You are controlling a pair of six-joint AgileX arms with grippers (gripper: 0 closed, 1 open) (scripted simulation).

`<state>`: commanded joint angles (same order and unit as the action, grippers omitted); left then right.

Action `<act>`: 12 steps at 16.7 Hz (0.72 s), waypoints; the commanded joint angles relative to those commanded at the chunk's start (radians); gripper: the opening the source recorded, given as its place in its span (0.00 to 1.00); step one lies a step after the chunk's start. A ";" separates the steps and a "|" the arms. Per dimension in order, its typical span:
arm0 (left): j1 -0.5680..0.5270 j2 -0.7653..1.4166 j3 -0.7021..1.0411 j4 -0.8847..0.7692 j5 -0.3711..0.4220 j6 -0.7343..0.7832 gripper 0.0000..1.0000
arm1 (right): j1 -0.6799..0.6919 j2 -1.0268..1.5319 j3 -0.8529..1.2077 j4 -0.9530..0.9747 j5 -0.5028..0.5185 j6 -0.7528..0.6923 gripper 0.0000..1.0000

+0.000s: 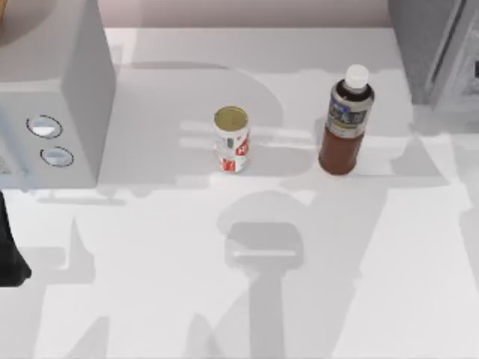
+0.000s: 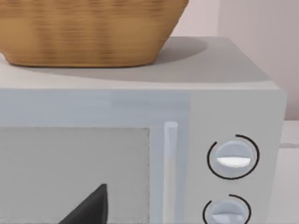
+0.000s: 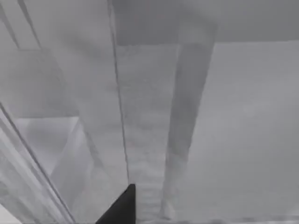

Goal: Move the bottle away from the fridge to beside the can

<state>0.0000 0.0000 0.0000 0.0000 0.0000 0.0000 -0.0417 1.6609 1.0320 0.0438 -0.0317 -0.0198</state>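
Note:
The brown bottle [image 1: 344, 127] with its white cap stands upright on the white table, right of centre, a short way in front and to the left of the dark-grey fridge [image 1: 438, 45] at the back right corner. The small white can [image 1: 232, 140] with red marks and a gold top stands upright to the bottle's left, a clear gap between them. My left arm [image 1: 10, 254] sits at the table's left edge; its gripper [image 2: 88, 210] faces the microwave. My right gripper [image 3: 119, 207] is close against the fridge's glassy door [image 3: 187, 116]. Neither gripper is near the bottle or the can.
A light-grey microwave [image 1: 52, 97] with two round dials [image 2: 232, 157] fills the back left, with a wicker basket [image 2: 88, 32] on top. Open white tabletop [image 1: 262, 284] stretches in front of the can and bottle.

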 joint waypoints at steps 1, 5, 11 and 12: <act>0.000 0.000 0.000 0.000 0.000 0.000 1.00 | 0.000 0.030 0.033 -0.008 0.000 0.000 1.00; 0.000 0.000 0.000 0.000 0.000 0.000 1.00 | 0.002 0.180 0.217 -0.045 0.002 0.000 1.00; 0.000 0.000 0.000 0.000 0.000 0.000 1.00 | 0.003 0.321 0.411 -0.082 0.006 0.003 1.00; 0.000 0.000 0.000 0.000 0.000 0.000 1.00 | 0.003 0.322 0.413 -0.082 0.006 0.003 1.00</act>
